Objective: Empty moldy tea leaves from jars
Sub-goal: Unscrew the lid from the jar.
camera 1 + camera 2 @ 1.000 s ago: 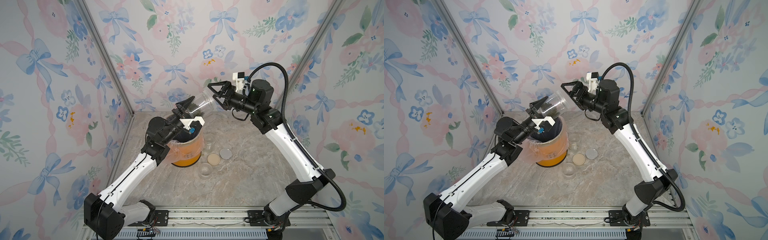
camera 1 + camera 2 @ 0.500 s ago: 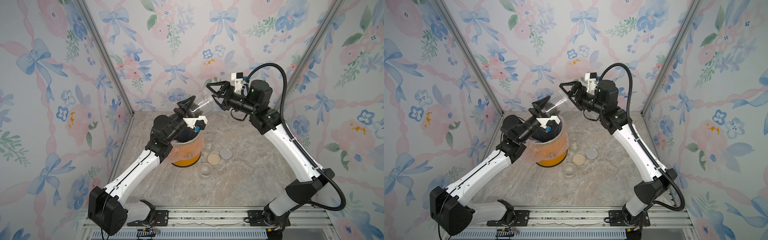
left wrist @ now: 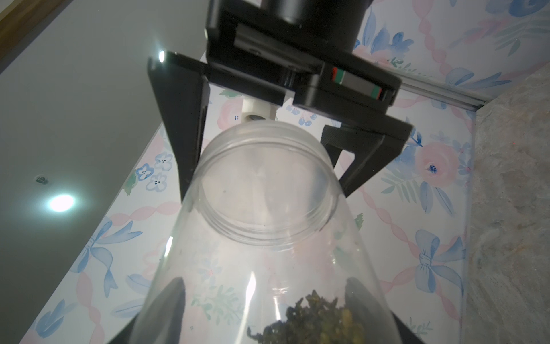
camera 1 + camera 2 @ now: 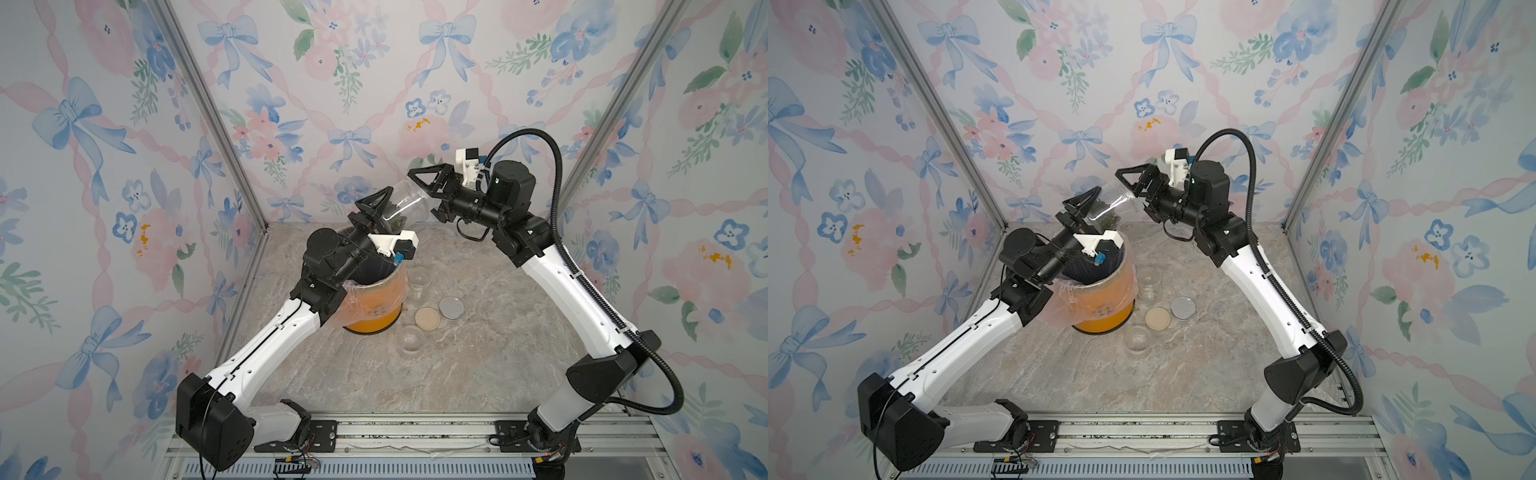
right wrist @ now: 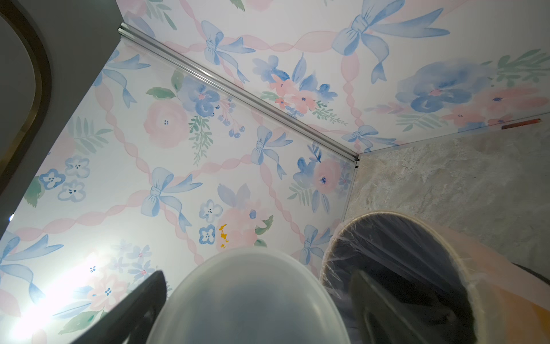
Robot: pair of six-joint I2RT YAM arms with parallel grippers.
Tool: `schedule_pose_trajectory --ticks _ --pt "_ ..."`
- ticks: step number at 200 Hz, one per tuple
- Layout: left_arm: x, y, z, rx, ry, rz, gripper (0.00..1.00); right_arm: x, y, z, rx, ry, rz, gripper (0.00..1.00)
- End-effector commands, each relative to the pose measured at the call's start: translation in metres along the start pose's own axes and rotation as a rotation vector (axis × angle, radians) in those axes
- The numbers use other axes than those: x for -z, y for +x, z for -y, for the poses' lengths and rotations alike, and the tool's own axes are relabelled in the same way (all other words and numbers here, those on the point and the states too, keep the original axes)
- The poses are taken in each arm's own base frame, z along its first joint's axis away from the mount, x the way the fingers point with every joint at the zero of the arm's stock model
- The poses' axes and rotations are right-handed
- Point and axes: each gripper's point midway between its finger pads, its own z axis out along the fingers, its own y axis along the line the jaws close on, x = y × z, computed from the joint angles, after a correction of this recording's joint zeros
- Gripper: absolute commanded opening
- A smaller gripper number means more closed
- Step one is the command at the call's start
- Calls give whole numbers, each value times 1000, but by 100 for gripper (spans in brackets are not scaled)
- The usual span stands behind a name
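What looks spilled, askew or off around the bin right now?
No spill that I can see. One jar is held tilted in the air by the orange bin, tea leaves still inside. Two open jars stand upright on the table, looking empty, the beige lid and silver lid flat beside them.

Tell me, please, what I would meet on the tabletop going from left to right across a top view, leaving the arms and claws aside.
orange bin → beige lid → silver lid
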Motion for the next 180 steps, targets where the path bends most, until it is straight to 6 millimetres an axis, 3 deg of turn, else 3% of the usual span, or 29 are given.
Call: schedule_pose_trajectory --ticks 1,69,150,180 --pt "4 -11 -28 -32 -85 18 27 -8 4 -1 -25 -23 -21 96" --pt "1 -8 -27 -48 -104 6 27 -5 1 0 -42 -43 -2 100" --pt "-1 -8 -21 -49 -92 7 27 -4 1 -1 -9 -46 3 75" --pt "-2 -8 -19 -31 -88 8 27 -5 3 -1 2 -46 0 71"
